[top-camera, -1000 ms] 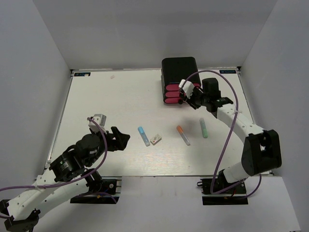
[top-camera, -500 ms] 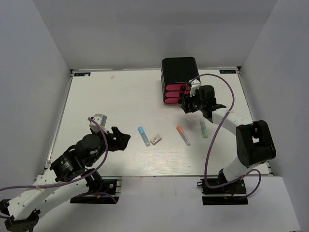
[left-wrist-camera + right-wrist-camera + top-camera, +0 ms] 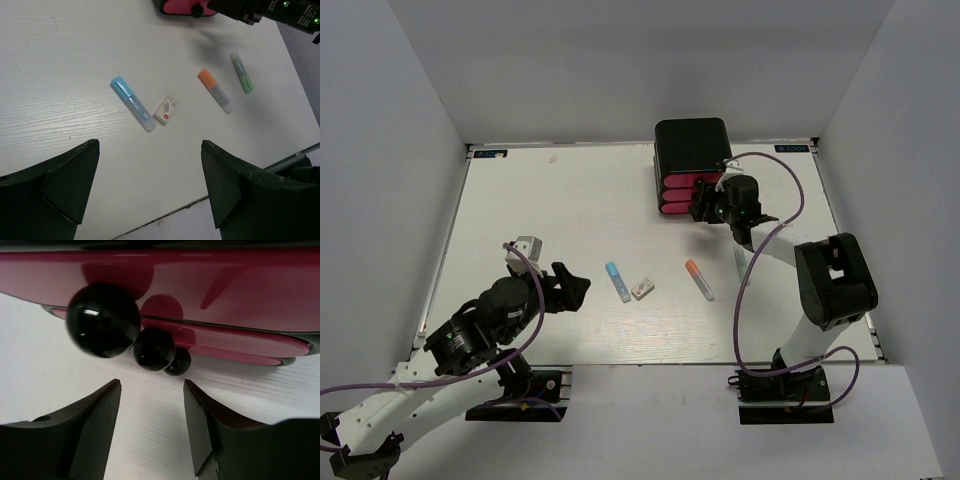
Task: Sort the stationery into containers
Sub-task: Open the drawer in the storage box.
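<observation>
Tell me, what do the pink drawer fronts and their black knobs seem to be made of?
Pink drawer fronts: probably glossy plastic; they mirror the knobs. Black knobs: likely polished plastic, with sharp light glints; the look cannot exclude lacquered wood.

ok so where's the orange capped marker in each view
top external: the orange-capped marker lies just right of the picture's centre, to the right of the white block.
left wrist: it is in the upper right part, to the left of the pale green marker.
right wrist: not in it.
shared landmark: the pink drawers show in all three views.
</observation>
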`<state>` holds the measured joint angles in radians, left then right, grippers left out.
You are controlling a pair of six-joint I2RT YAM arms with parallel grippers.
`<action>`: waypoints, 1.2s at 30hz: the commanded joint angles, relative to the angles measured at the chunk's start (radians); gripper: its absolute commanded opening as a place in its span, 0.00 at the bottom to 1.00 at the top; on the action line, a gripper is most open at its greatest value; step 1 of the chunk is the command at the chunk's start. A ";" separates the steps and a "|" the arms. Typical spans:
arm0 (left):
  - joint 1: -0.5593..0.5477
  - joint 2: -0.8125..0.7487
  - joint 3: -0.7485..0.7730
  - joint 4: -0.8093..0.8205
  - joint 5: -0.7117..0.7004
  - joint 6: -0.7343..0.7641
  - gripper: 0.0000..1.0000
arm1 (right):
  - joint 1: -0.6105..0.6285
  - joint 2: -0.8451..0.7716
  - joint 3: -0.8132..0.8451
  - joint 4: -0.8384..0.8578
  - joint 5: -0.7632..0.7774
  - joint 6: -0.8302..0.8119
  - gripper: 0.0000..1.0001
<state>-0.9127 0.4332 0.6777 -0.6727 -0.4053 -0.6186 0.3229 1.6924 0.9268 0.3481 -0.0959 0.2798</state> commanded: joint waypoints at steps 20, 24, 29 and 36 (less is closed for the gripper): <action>0.000 0.024 -0.004 0.009 -0.001 0.011 0.93 | 0.001 0.082 0.024 0.236 0.091 0.179 0.43; 0.000 0.024 -0.004 0.009 -0.001 0.011 0.93 | -0.001 0.082 0.009 0.246 0.091 0.177 0.36; 0.000 0.024 -0.004 0.009 -0.001 0.011 0.93 | -0.001 0.055 -0.022 0.275 0.093 0.165 0.25; 0.000 0.036 -0.013 0.027 0.019 0.011 0.93 | 0.001 -0.094 -0.146 0.249 0.073 0.147 0.23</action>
<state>-0.9127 0.4561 0.6773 -0.6685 -0.4019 -0.6174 0.3256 1.7020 0.8383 0.5709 -0.0360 0.4377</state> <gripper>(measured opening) 0.922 0.406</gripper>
